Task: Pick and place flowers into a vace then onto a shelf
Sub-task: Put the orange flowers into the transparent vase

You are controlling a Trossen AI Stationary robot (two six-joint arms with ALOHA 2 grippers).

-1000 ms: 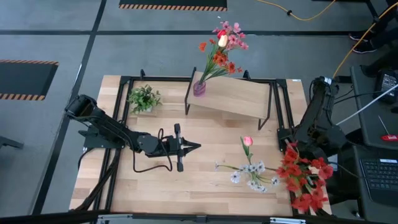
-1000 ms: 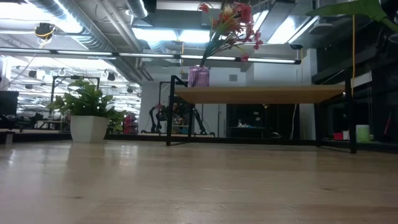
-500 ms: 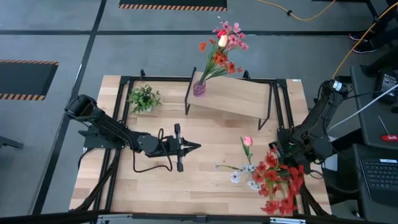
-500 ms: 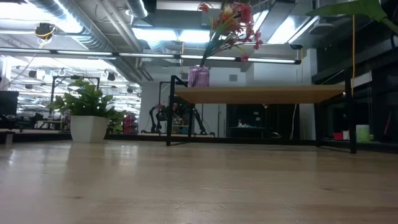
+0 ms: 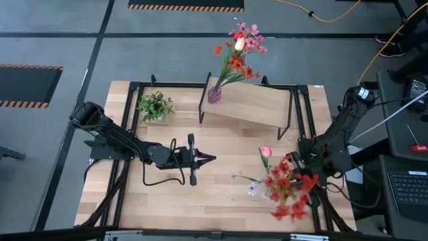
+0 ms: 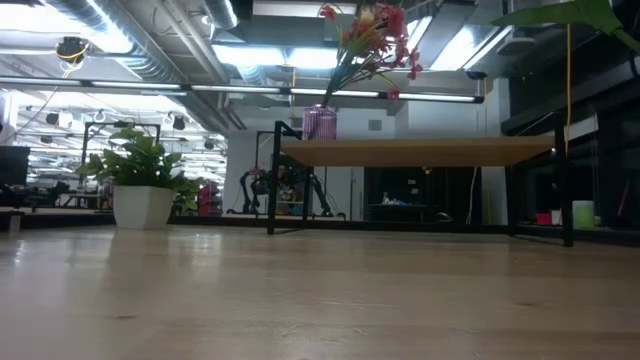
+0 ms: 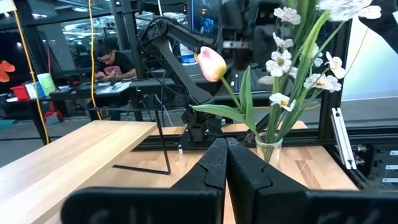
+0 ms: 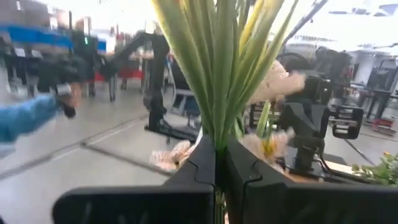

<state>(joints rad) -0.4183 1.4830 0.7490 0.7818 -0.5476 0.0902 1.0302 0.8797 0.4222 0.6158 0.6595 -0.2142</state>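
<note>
The right arm reached in from the table's right edge, bent at the elbow, and its right gripper [image 8: 219, 163] was clamped on the green stems of a bunch of red flowers [image 5: 289, 191], whose blooms hung over the front right part of the table [image 5: 221, 201]. The gripper itself was hidden in the high view beneath the blooms. The left arm was stretched out well above the middle of the table, the left gripper [image 5: 208, 158] pointing toward the right side with its fingers pressed together on nothing. Beside the red bunch stood a pink tulip [image 5: 266, 152] and a spray of white flowers [image 5: 257, 187] in a clear glass vase, partly covered by the red blooms. The purple vase [image 5: 214, 95], holding mixed flowers [image 5: 238, 48], stood on the left end of the shelf [image 5: 257, 105]. A small potted plant [image 5: 154, 106] sat near the back left corner.
</note>
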